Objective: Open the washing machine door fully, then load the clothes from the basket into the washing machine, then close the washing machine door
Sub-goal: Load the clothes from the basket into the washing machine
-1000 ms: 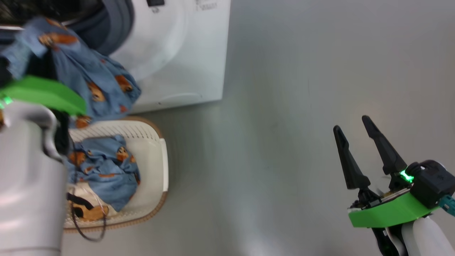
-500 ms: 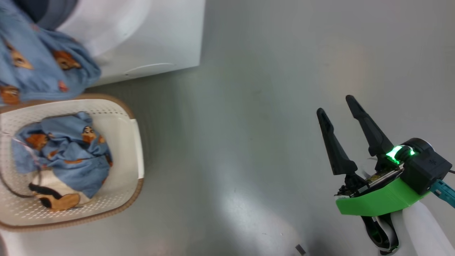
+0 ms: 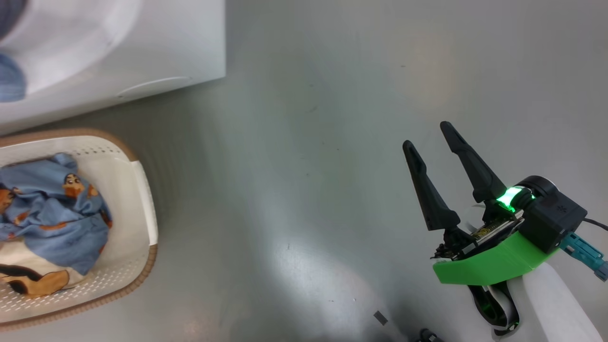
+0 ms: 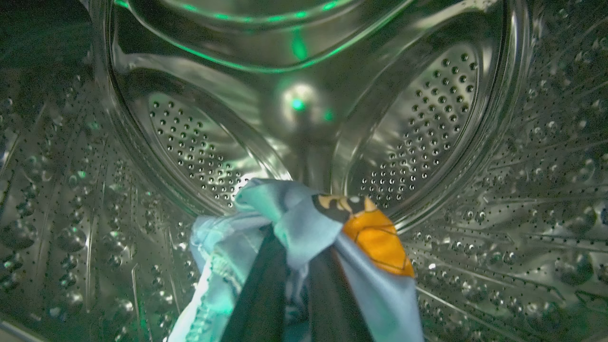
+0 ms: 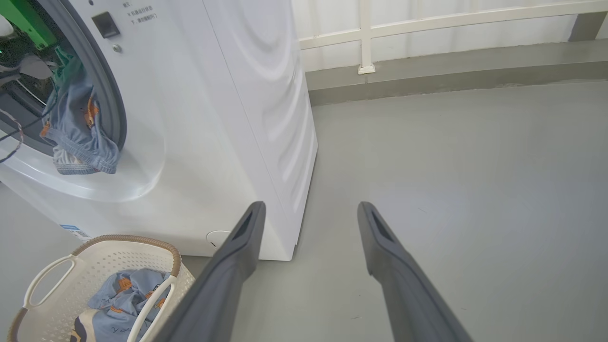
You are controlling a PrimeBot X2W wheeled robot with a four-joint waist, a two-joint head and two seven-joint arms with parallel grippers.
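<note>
While clamping a blue cartoon-print garment [image 4: 304,223] inside the steel drum [image 4: 427,118] with the left gripper [image 4: 297,268], holds the right gripper [image 3: 427,135] splayed wide.

- I see the right end effector [image 5: 308,209] rising from the bottom edge, its two dark fingers spread wide with nothing between them, over the grey floor [image 5: 451,166].
- The white washing machine [image 5: 228,118] stands at left; its drum opening is uncovered.
- A blue garment [image 5: 80,137] with orange print hangs over the opening's lower lip.
- The basket [image 5: 118,240] sits on the floor just in front of the machine, lower left, with more clothes [image 5: 126,304] inside.
</note>
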